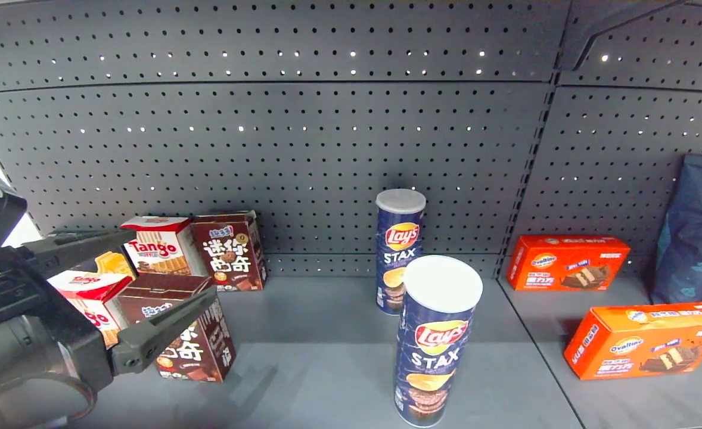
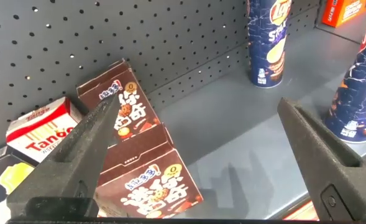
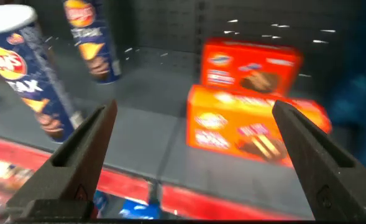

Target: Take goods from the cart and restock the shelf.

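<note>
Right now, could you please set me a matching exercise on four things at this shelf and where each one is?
1 front chip can
2 rear chip can
3 front orange box
4 left gripper

A open, beside brown cookie boxes
B right shelf section
C close to the pegboard
D centre, nearest front edge

Pairs: 1-D, 2-C, 3-B, 4-A

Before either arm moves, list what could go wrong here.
1. The open left end effector sits right at the front brown box; a sideways swing could knock it over.
2. The front can stands tall near the edge of the shelf; a nudge from either arm might topple it off.
</note>
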